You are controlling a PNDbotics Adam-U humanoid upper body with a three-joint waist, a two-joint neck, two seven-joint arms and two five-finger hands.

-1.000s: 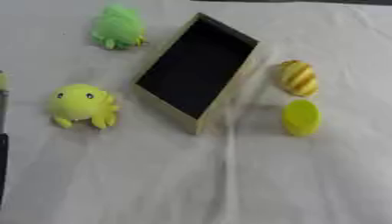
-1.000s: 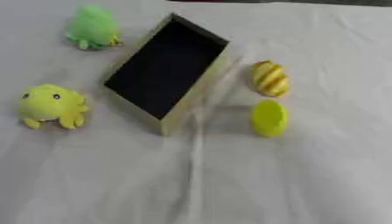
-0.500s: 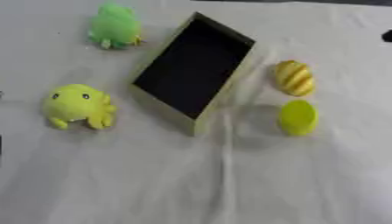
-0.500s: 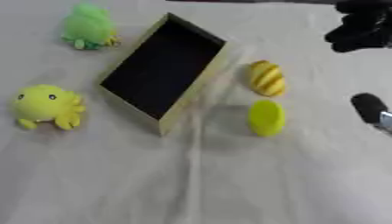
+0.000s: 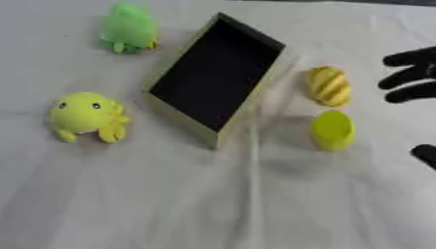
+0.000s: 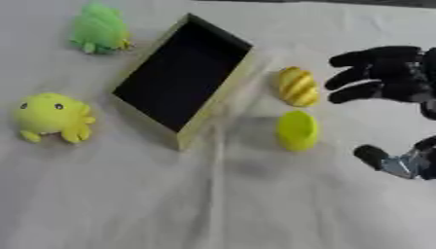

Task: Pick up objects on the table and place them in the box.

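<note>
Right eye view shows the right hand (image 6: 393,78) coming in from the right edge, black, fingers (image 6: 357,58) spread wide and pointing left, thumb (image 6: 372,155) lower down and apart from them, holding nothing. It hovers just right of two yellow items and touches neither. Nearer the fingers is a yellow striped oval toy (image 6: 297,86), lying just right of the box. Below it is a plain yellow-green oval object (image 6: 296,130), close to the striped one but not touching; what exactly it is can't be made out.

The box (image 5: 256,99) sits mid-table, turned diagonally, pale yellow walls, black inside, nothing in it. Left of the box, well apart, a yellow plush toy with dark eyes and stubby legs (image 5: 85,116) rests on the cloth. Toward the far left corner is a green plush toy (image 5: 128,28), near the box's far end but not touching.

All of it lies on a white cloth-covered table (image 5: 213,204), creased down the middle. Left hand not visible in either view.
</note>
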